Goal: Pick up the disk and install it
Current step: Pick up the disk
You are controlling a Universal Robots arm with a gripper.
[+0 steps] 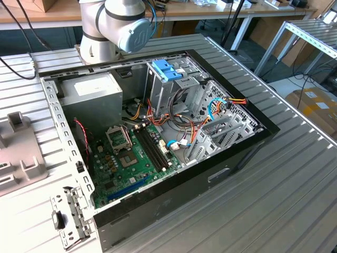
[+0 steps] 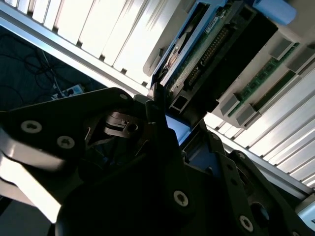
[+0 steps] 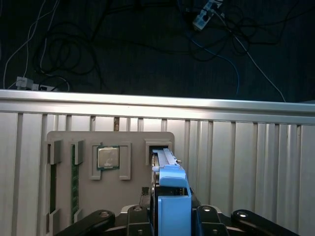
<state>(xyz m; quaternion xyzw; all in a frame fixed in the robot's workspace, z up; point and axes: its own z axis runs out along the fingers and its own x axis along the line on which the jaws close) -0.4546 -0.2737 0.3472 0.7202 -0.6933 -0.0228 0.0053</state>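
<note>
Disk (image 3: 171,196) stands on edge in a slot of the grey holder tray (image 3: 64,137). The gripper (image 3: 170,216) has its jaws pinching the blue carrier by its flat sides, as far as both wrist views show. Step in hand looks like the pick. It likely needs a firm, square grip and a straight pull along the slot so the carrier doesn't bind. The tray also holds a processor (image 3: 108,158) in a square recess and a memory stick (image 3: 75,182) in a narrow slot. The open computer case (image 1: 247,153) holds the motherboard (image 1: 126,158), cables and the drive cage (image 1: 195,87).
</note>
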